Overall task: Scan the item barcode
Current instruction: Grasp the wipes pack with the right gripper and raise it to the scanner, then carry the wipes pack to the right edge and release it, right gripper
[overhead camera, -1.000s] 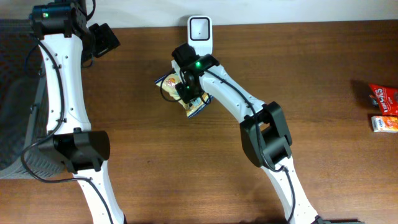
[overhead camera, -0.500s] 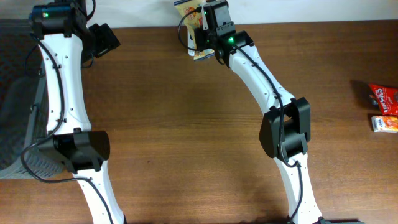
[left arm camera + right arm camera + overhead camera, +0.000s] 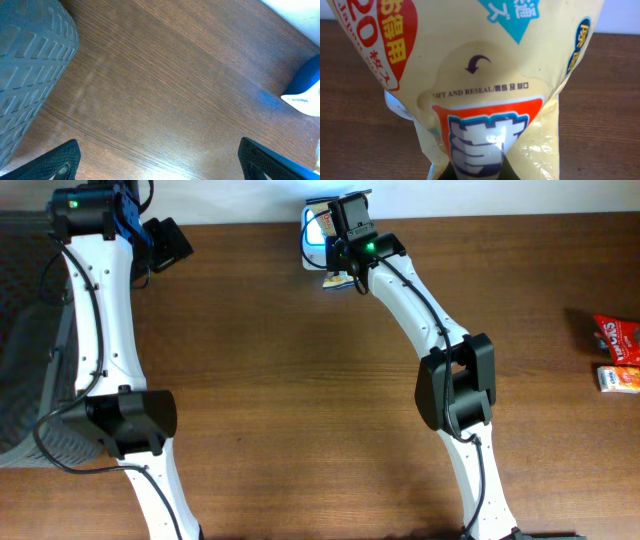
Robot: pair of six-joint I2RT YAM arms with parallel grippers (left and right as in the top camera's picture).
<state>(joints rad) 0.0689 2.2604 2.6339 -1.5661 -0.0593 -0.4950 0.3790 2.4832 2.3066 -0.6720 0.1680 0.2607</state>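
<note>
The right gripper (image 3: 340, 260) is pinched tight on the yellow snack packet (image 3: 490, 75), which sticks out just ahead of its fingers, right over the white scanner (image 3: 312, 235). The pick-up and presenting look done, but I cannot tell whether the barcode has registered. The left gripper (image 3: 168, 242) is spread wide and holds nothing, well away from the packet.

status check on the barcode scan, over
Left hand open, empty, parked far left. Right hand shut on snack pack, pack held up at the scanner. Nothing seen in the way.
</note>
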